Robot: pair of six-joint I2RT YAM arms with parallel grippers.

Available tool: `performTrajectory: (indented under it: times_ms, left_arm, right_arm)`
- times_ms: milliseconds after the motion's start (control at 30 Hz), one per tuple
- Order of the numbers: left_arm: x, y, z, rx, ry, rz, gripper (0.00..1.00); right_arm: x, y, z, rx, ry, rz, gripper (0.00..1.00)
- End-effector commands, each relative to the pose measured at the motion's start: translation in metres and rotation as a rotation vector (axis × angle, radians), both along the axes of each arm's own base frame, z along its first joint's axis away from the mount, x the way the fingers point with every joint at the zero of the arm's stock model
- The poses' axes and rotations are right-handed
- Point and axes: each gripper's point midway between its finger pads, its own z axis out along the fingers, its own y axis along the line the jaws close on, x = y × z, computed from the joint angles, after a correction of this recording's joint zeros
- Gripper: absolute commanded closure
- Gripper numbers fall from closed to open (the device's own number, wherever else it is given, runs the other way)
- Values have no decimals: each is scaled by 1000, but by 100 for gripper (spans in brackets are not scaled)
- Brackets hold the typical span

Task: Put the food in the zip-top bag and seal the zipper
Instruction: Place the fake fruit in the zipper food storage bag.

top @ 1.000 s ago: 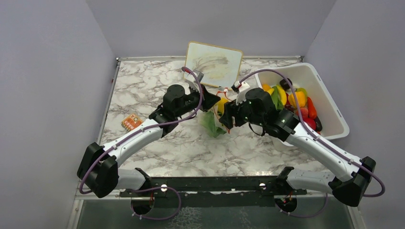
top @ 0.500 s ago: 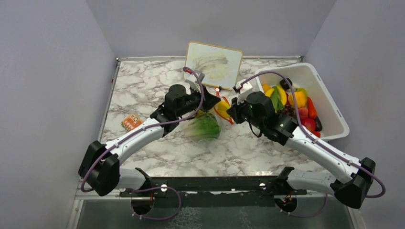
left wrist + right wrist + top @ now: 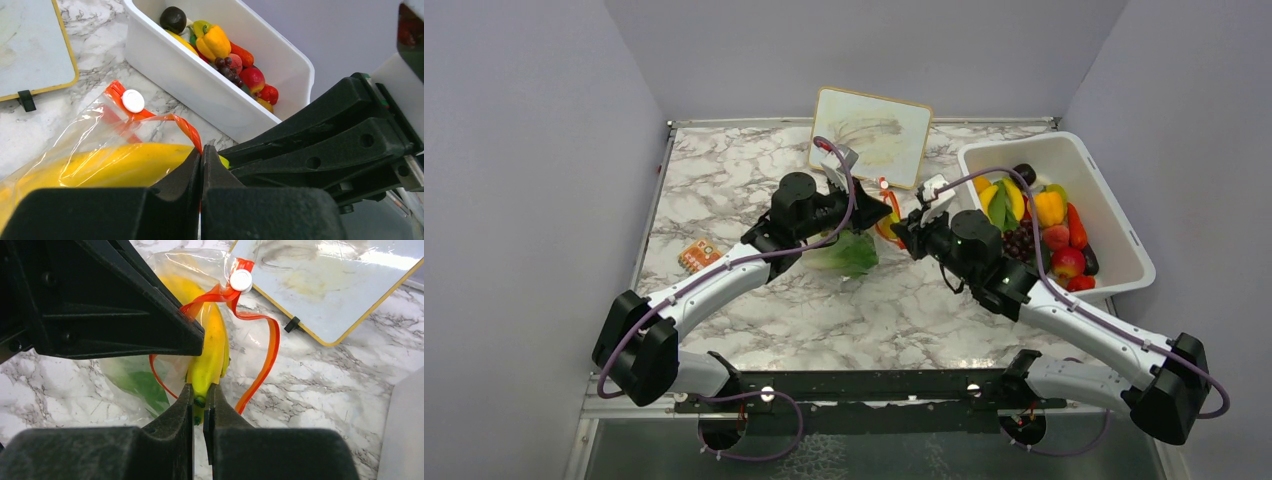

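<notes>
The clear zip-top bag point(image 3: 849, 252) hangs over the marble top with green lettuce point(image 3: 137, 382) in its bottom. My left gripper point(image 3: 201, 149) is shut on the red-orange zipper point(image 3: 182, 125) at the bag's mouth. A yellow banana point(image 3: 212, 350) lies lengthwise in the open mouth, and my right gripper point(image 3: 200, 390) is shut on its green-tipped stem end. The zipper point(image 3: 265, 360) loops loosely, with its white slider point(image 3: 241, 280) at the far end. In the top view the left gripper point(image 3: 876, 212) and right gripper point(image 3: 902, 228) nearly meet. More food point(image 3: 1049, 215) fills the tub.
The white tub point(image 3: 1124, 235) stands at the right, just behind my right arm. A yellow-edged whiteboard point(image 3: 871, 133) leans against the back wall. A small orange patterned card point(image 3: 699, 257) lies on the marble at the left.
My right gripper has shut on the banana's end and has shifted slightly toward the back. The bag with the lettuce has shifted slightly toward the back under the left gripper.
</notes>
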Motion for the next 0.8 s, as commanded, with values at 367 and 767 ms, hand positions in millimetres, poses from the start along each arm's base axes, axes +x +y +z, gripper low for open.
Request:
performTrajectory:
  times_ms: [367,767]
  left_arm:
    - [-43,-10,40,-88,-28,-263,100]
    - [-53,-5,70,-135,-44,-342,100]
  right_arm:
    - [-33,28,62,250,-223,249,99]
    - [-51,35,63,177,-457,397,99]
